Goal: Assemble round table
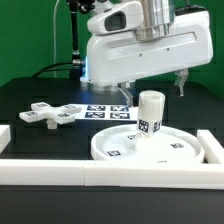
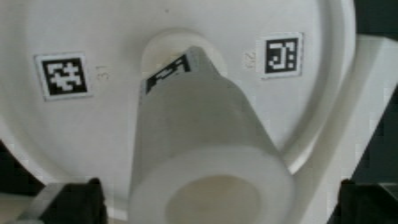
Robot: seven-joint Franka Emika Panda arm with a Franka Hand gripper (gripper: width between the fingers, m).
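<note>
Leg (image 1: 150,115) upright on disc (image 1: 112,150), centred under parted fingers (image 2: 75,203)

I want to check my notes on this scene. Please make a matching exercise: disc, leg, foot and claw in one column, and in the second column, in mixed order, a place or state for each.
Column one
1. disc
2. leg
3. foot
4. claw

Column two
A. stands upright on the disc
B. open, just above the leg
C. stands on its short peg on the black table, at the exterior view's left
D. lies flat beside the front bar and carries the leg

Pairs: 1-D, 2-A, 3-C, 4-B
</note>
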